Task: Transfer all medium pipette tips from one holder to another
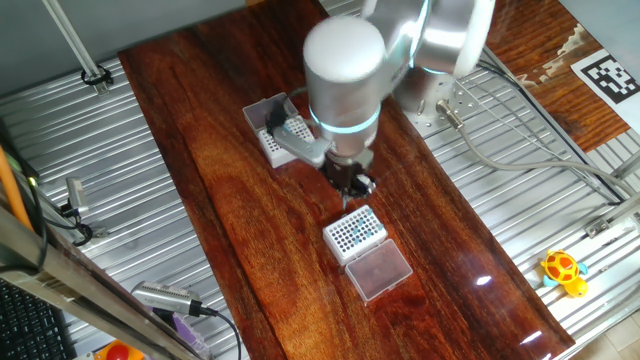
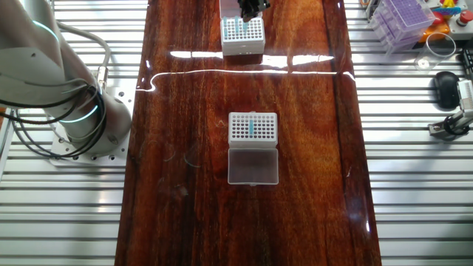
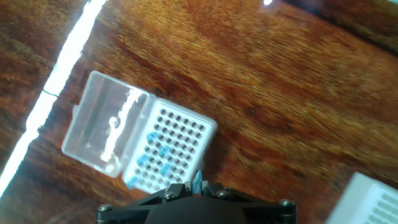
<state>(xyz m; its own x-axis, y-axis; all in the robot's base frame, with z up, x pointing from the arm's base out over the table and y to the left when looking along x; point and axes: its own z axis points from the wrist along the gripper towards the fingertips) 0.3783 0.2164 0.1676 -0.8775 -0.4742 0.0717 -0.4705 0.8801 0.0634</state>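
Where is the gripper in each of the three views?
One fixed view: gripper at centre, under the silver arm.
The other fixed view: gripper at the top edge, partly cut off.
Hand view: gripper at the bottom edge, middle.
Shared landmark: the white tip rack beside it.

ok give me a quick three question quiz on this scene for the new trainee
1. True or false: the rack at mid-table has its lid shut.
2. How many racks stand on the wooden table?
3. In the hand view, the gripper pinches: a) a teal tip b) a lid c) nothing

Key: 1 false, the lid lies open; 2 two; 3 a
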